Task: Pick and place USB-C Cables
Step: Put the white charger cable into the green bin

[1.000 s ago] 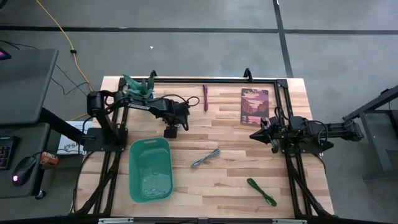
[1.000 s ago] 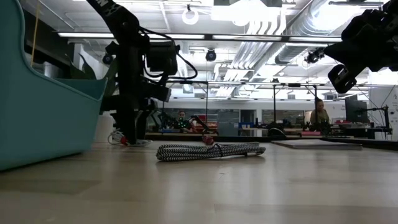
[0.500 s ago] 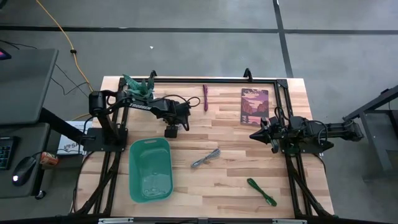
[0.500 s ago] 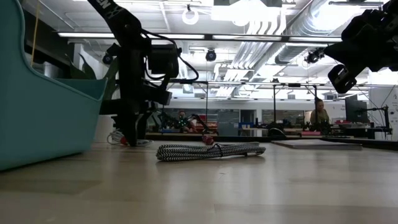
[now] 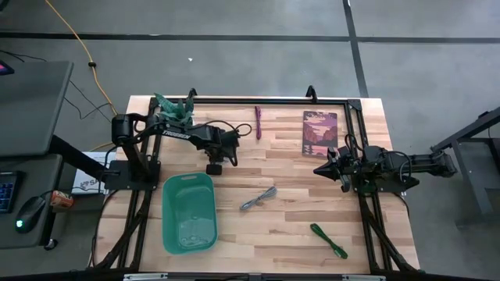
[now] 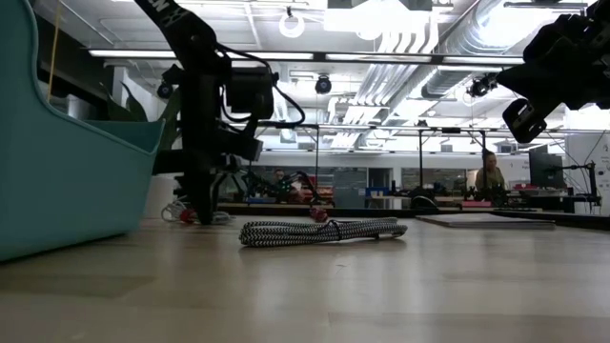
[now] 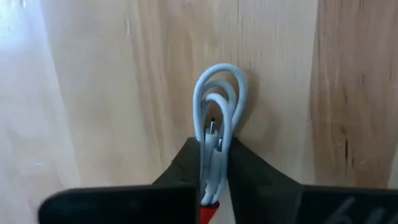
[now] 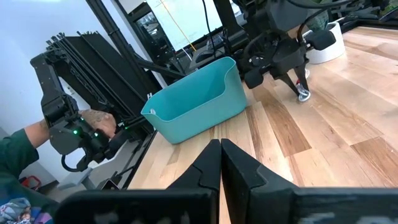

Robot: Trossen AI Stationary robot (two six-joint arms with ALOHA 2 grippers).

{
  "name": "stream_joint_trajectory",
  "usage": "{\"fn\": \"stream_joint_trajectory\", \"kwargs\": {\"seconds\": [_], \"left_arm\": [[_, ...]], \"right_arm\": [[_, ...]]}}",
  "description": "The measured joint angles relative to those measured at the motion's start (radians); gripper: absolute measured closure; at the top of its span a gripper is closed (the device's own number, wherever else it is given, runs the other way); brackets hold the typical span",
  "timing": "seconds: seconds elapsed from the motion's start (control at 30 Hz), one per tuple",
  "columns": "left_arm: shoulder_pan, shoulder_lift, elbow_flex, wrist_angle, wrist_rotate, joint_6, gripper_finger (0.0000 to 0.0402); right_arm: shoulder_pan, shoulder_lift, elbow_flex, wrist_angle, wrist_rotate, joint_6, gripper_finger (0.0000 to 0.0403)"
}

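The white-and-red USB-C cable (image 7: 217, 99) lies on the table just beyond the teal bin's far rim, and my left gripper (image 5: 212, 167) is shut on it. The low view shows this cable (image 6: 181, 213) at the gripper's foot. Three more cables lie flat on the wood: a maroon one (image 5: 258, 122) near the far edge, a grey one (image 5: 258, 198) in the middle, and a green one (image 5: 328, 240) at the near right. My right gripper (image 5: 319, 169) hangs shut above the table's right side with nothing in it. My left gripper pinches the white cable's bundled strands (image 7: 211, 149) between its two fingers, close to the red end (image 7: 208, 215). The fingers come from above, pointing down. The looped end (image 7: 219, 78) sticks out past the fingertips and lies on the wood.
A teal bin (image 5: 188, 212) stands at the near left, right beside the left gripper. A picture card (image 5: 319, 133) lies at the far right, and a green plant (image 5: 173, 105) stands at the far left corner. A person's hand (image 8: 93, 121) shows beyond the table.
My left gripper has shut on the white-and-red cable while staying in about the same place above the bin's far rim. The cable still lies on the table.
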Motion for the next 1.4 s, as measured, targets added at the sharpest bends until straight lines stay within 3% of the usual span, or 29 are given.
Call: {"fn": "stream_joint_trajectory", "kwargs": {"seconds": [0.2, 0.4, 0.53, 0.6, 0.77, 0.97, 1.17, 1.3, 1.4], "left_arm": [[0.0, 0.003, 0.046, -0.04, 0.0, -0.014, 0.0387], [0.004, -0.02, 0.181, -0.044, -0.015, -0.024, 0.04], [-0.004, -0.08, 0.226, 0.081, 0.05, -0.053, 0.0401], [-0.002, -0.123, 0.224, 0.214, 0.134, -0.088, 0.0401], [-0.022, -0.217, 0.114, 0.664, 0.353, -0.226, 0.0401], [-0.09, -0.305, -0.064, 0.987, 0.359, -0.344, 0.0401], [-0.157, -0.459, -0.243, 1.186, 0.312, -0.447, 0.0401], [-0.158, -0.613, -0.295, 1.186, 0.246, -0.452, 0.0401], [-0.136, -0.738, -0.297, 1.088, 0.239, -0.456, 0.0401]], "right_arm": [[0.0, 0.0, 0.0, 0.0, 0.0, 0.0, 0.0402], [0.0, 0.0, 0.0, 0.0, 0.0, 0.0, 0.0402], [0.0, 0.0, 0.0, 0.0, 0.0, 0.0, 0.0402], [0.0, 0.0, 0.0, 0.0, 0.0, 0.0, 0.0402], [0.0, 0.0, 0.0, 0.0, 0.0, 0.0, 0.0402], [0.0, 0.0, 0.0, 0.0, 0.0, 0.0, 0.0402], [0.0, 0.0, 0.0, 0.0, 0.0, 0.0, 0.0402], [0.0, 0.0, 0.0, 0.0, 0.0, 0.0, 0.0402], [0.0, 0.0, 0.0, 0.0, 0.0, 0.0, 0.0402]]}}
